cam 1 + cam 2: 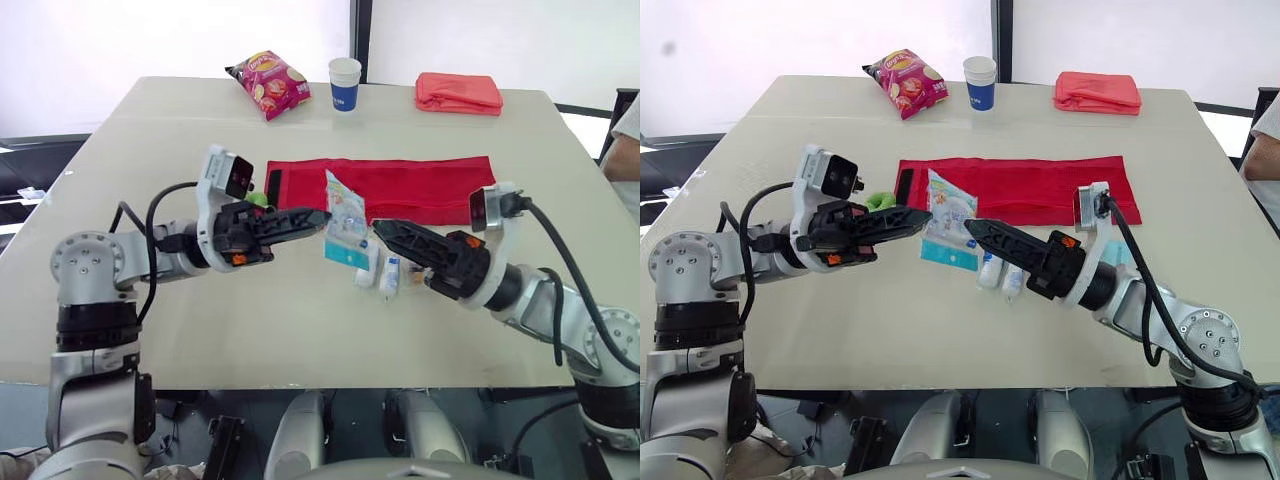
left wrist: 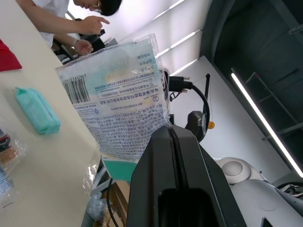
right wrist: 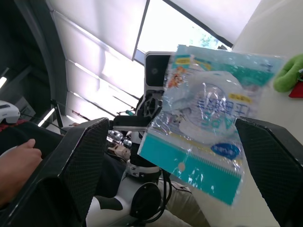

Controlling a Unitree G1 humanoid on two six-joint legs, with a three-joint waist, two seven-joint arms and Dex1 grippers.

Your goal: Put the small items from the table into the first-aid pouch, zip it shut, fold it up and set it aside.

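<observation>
Right, table (image 1: pixel 250 330) carries the red pouch (image 1: pixel 420 185), spread flat. Left gripper (image 1: pixel 322 215) sits just in front of the pouch's left end, fingers pinched tight on a packet (image 1: pixel 346 230). Packet hangs upright, off the table, overlapping the pouch's front edge. Right gripper (image 1: pixel 383 229) is in front of the pouch's middle, fingers spread wide, tips just beside the packet. Tubes (image 1: pixel 384 272) lie on the table near the pouch's front edge, below the right gripper. Green item (image 1: pixel 878 200) lies just beside the pouch's left end.
</observation>
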